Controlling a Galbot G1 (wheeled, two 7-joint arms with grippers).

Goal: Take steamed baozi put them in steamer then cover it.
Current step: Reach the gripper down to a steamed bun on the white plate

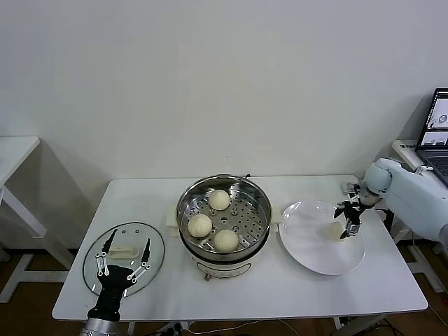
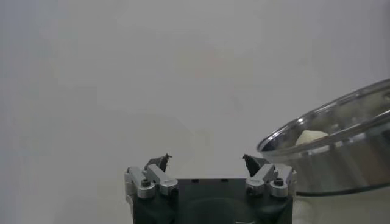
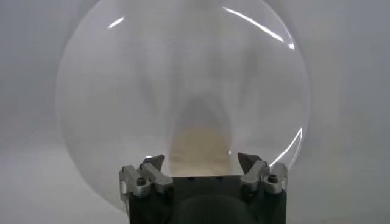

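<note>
At right of frame, the last baozi (image 1: 337, 228) is straddled by the right pincer (image 1: 348, 225), spread apart, on the plate (image 1: 315, 255). Three baozi (image 1: 219, 199) are seen centre-frame in the steamer (image 1: 259, 192). The left pincer (image 1: 124, 260) is held apart at lower left.

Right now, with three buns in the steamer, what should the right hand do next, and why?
Probably close on the last bun and lift it. The right hand sits open over the plate with that bun between its fingers, while the steamer holds only three. The left hand waits open above the lid.
</note>
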